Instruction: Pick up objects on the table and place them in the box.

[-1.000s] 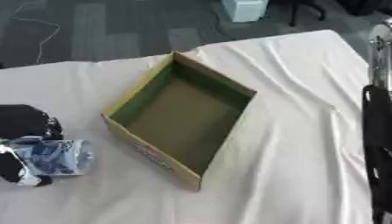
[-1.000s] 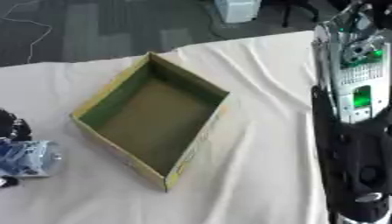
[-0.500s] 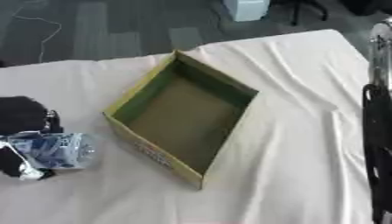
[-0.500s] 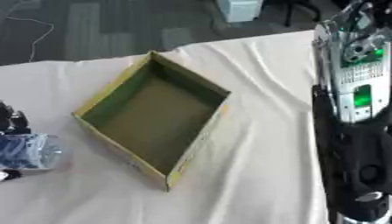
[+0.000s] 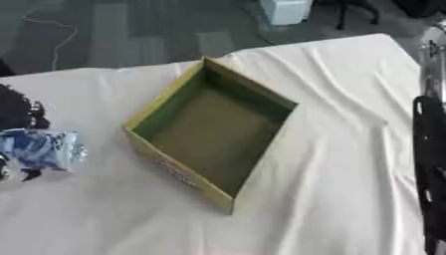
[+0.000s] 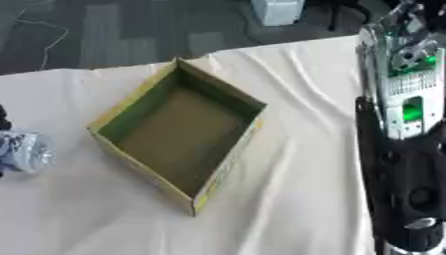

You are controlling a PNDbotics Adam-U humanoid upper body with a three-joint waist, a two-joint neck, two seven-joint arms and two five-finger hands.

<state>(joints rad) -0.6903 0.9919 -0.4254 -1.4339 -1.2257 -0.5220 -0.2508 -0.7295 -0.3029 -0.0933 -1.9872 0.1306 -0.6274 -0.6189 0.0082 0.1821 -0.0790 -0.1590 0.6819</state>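
Observation:
An open cardboard box [image 5: 168, 161] with green inner walls sits askew in the middle of the white-clothed table; only its bare floor shows inside. At the far left edge my left hand [image 5: 16, 113], black, is curled round a clear plastic bottle with a blue-and-white label [image 5: 42, 148], held a little above the cloth and left of the box. Dark fingertips [image 5: 31, 174] show under the bottle. My right arm [image 6: 402, 149], black with green lights, runs down the right edge; its hand shows only in the right eye's view.
The white cloth [image 5: 331, 99] lies in wrinkles to the right of the box. Beyond the table's far edge is dark carpet with a pale bin [image 5: 285, 10].
The left hand has raised the bottle upward in the picture, off the cloth. Box and right arm have stayed put.

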